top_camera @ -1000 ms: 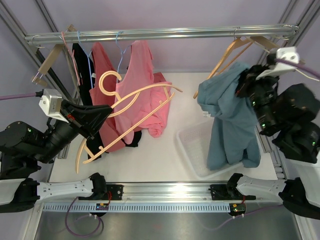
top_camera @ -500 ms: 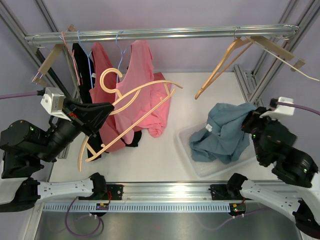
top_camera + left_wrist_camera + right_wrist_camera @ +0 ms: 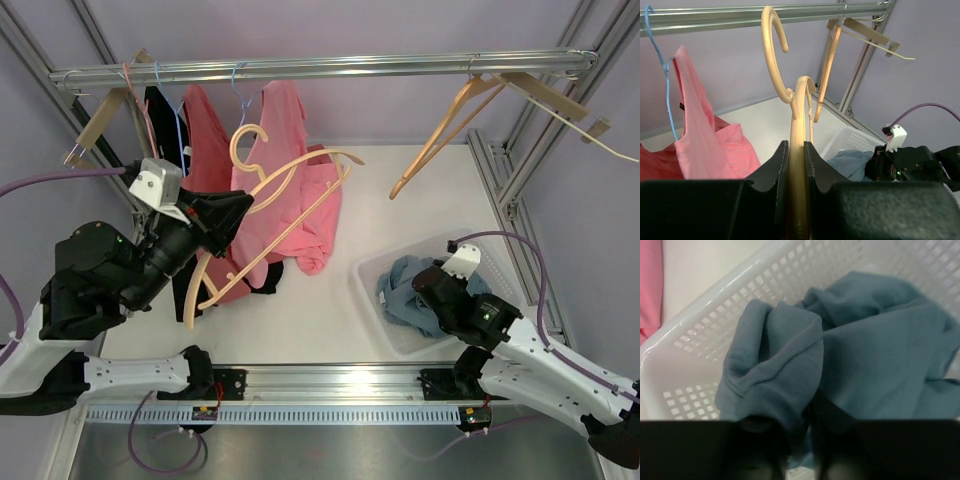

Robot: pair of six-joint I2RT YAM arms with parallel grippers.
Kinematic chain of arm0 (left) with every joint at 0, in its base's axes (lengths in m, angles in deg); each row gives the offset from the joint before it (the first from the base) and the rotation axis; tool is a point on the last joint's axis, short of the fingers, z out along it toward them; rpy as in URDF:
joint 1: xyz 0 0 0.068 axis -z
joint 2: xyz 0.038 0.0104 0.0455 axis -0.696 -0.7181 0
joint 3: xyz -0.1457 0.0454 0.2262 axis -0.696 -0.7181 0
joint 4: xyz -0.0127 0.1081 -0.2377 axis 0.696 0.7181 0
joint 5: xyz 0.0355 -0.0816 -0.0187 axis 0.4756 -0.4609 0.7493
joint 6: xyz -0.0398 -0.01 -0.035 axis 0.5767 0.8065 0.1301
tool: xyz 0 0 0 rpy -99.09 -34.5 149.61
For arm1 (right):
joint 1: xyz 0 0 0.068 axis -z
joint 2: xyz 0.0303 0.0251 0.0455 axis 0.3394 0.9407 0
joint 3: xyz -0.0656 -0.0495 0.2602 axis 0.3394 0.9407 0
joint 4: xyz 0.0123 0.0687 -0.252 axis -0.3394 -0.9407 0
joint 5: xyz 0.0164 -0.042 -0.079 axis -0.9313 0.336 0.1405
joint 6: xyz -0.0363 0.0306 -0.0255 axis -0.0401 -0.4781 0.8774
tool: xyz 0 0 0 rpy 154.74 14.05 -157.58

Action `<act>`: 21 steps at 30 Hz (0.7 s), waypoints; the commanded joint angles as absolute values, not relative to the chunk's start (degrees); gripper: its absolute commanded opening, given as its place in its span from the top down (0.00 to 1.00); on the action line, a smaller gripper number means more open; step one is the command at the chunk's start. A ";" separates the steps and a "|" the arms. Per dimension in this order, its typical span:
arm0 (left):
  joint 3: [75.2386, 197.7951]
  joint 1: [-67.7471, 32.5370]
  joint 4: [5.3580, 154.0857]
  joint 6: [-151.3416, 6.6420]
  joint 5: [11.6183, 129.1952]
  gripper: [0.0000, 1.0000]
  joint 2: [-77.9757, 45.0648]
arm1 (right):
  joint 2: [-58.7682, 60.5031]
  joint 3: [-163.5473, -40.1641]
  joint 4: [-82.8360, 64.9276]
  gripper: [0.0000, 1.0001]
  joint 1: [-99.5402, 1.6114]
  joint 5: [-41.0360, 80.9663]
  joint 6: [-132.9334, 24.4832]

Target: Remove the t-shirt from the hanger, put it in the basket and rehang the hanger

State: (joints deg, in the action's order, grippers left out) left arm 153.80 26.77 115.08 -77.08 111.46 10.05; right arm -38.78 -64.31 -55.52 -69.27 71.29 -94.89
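Observation:
The bare wooden hanger [image 3: 290, 200] is held in the air by my left gripper [image 3: 232, 212], which is shut on its upper shoulder piece. In the left wrist view the hanger [image 3: 776, 60] rises from between the fingers of that gripper [image 3: 796, 147], its hook just under the rail. The blue t-shirt [image 3: 398, 292] lies crumpled in the white basket [image 3: 372, 262]. My right gripper [image 3: 436, 290] is down in the basket. In the right wrist view it [image 3: 802, 445] is opening around a fold of the t-shirt [image 3: 880, 340], inside the basket wall [image 3: 700, 305].
A metal rail [image 3: 320, 68] runs across the back. Pink garments [image 3: 285, 160] and a black one [image 3: 160, 115] hang at its left. Empty wooden hangers [image 3: 440, 130] hang at the right. Frame posts stand at both sides.
My right arm has come down from rail height and carried the t-shirt into the basket. My left arm has moved the hanger to the right, closer to the rail.

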 commanded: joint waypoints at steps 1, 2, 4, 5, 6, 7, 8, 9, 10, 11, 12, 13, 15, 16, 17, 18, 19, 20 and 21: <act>153.65 27.00 109.78 -78.83 115.40 1.00 8.42 | -40.74 -61.82 -48.53 0.61 -68.97 66.02 -101.12; 153.21 26.91 109.34 -79.01 116.10 1.00 7.72 | -41.71 -62.17 -48.87 0.49 -68.97 65.84 -99.89; 152.77 26.91 108.20 -79.80 117.42 1.00 6.57 | -45.66 -65.14 -52.20 0.32 -68.97 66.45 -98.40; 152.68 26.91 107.84 -80.23 118.30 1.00 5.96 | -46.98 -66.29 -53.52 0.20 -68.97 66.54 -96.56; 152.68 27.00 107.23 -80.67 118.39 1.00 4.47 | -49.51 -69.35 -57.19 0.15 -68.97 66.63 -95.67; 152.76 26.91 106.96 -80.94 118.39 1.00 3.68 | -50.76 -71.20 -58.97 0.11 -68.97 66.46 -94.97; 152.77 26.91 106.70 -80.94 117.70 1.00 2.97 | -52.60 -72.79 -60.46 0.07 -68.97 65.41 -93.05; 152.77 26.65 105.39 -80.33 116.73 1.00 1.66 | -53.40 -76.11 -62.57 0.05 -68.97 64.62 -91.98; 152.68 26.13 104.60 -80.15 115.42 1.00 1.12 | -54.10 -77.71 -63.28 0.05 -68.97 64.00 -91.01; 152.94 25.95 103.46 -80.41 114.54 1.00 0.34 | -55.33 -79.12 -63.55 0.04 -68.97 61.47 -88.83; 153.29 25.77 101.79 -81.46 115.05 1.00 -0.54 | -55.95 -81.65 -63.73 0.04 -69.06 59.97 -87.94; 153.99 23.59 101.60 -81.29 114.62 1.00 -2.90 | -56.39 -82.81 -63.47 0.04 -69.06 58.47 -87.15; 156.09 19.64 101.95 -78.59 105.95 1.00 -4.94 | -58.50 -84.57 -62.51 0.04 -68.97 54.34 -84.86; 156.80 16.14 101.87 -78.05 103.39 1.00 -6.51 | -59.29 -84.93 -62.33 0.04 -68.97 53.54 -84.16; 157.50 14.71 101.17 -77.87 99.80 1.00 -7.22 | -60.69 -85.19 -62.24 0.04 -68.97 52.32 -83.28; 158.03 13.56 100.29 -78.82 98.28 1.00 -7.75 | -61.22 -85.37 -62.15 0.04 -68.97 52.04 -83.10; 158.47 10.94 99.67 -79.01 96.79 1.00 -8.37 | -61.84 -85.28 -61.97 0.03 -68.97 51.78 -82.66; 159.00 9.44 99.23 -78.92 92.60 1.00 -10.03 | -62.37 -85.11 -61.71 0.04 -68.97 51.52 -81.96; 159.53 8.20 98.01 -78.92 90.21 1.00 -11.00 | -62.89 -84.67 -61.45 0.04 -68.97 51.43 -81.78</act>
State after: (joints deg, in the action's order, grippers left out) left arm 155.28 11.42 106.32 -79.39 101.13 -10.11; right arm -61.86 -84.37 -60.98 -69.27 55.40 -85.52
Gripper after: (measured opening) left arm 0.160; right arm 0.962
